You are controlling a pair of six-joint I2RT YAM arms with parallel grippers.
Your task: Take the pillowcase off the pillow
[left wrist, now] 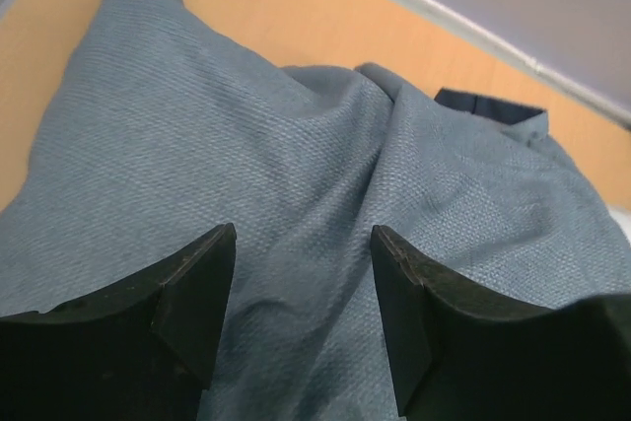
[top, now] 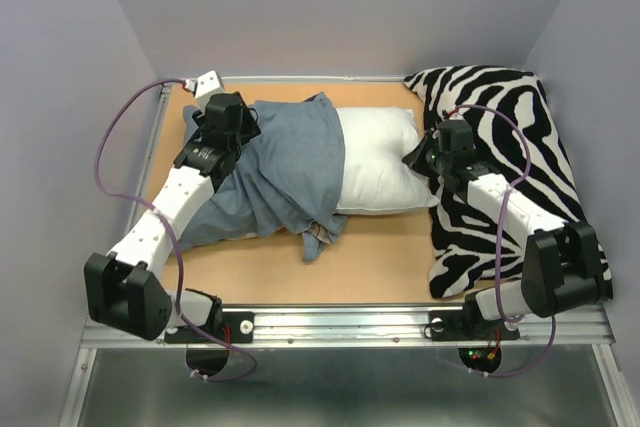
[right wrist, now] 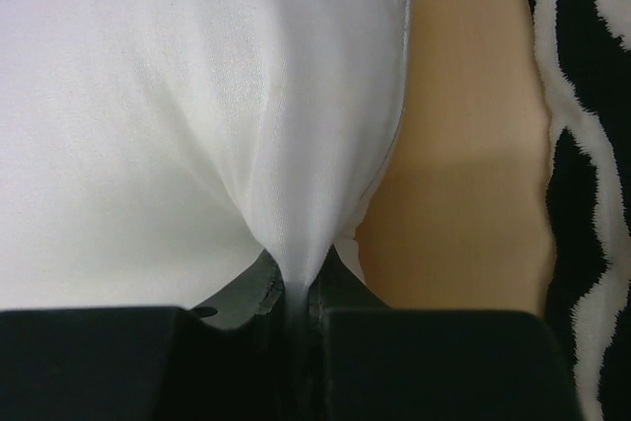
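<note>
Right gripper (right wrist: pixel 296 288) is clamped tight on a pinch of white pillow (right wrist: pixel 197 96) fabric, with a fold drawn down into the closed jaws. Left gripper (left wrist: pixel 301 239) has its fingers (left wrist: pixel 192 293) spread wide, with blue-grey pillowcase (left wrist: pixel 246 145) weave filling the gap between them; can't tell if the tips touch the cloth.

Pillowcase (top: pixel 290 167): plain slate-blue, rumpled, bunched over the left part of the pillow, loose folds spilling toward the near edge. Pillow (top: pixel 375 152): plump, white, right half bare. It lies across the tan table (top: pixel 380 252), its right end just beside the zebra cushion (top: pixel 500 117).

Count: 1 pillow, 1 pillowcase, 1 zebra-striped cushion, 2 arms, 2 grippers.

The top view alone gives the layout: left arm over the covered end, right arm lying over the zebra cushion and reaching the bare end. Jaw gaps are not readable there. The left wrist view alone shows a darker blue hem (left wrist: pixel 488 105) peeking past a fold, plus the table's far rail. The right wrist view alone shows the pinch itself, with a strip of table and the zebra cushion (right wrist: pixel 582 145) to the right.
</note>
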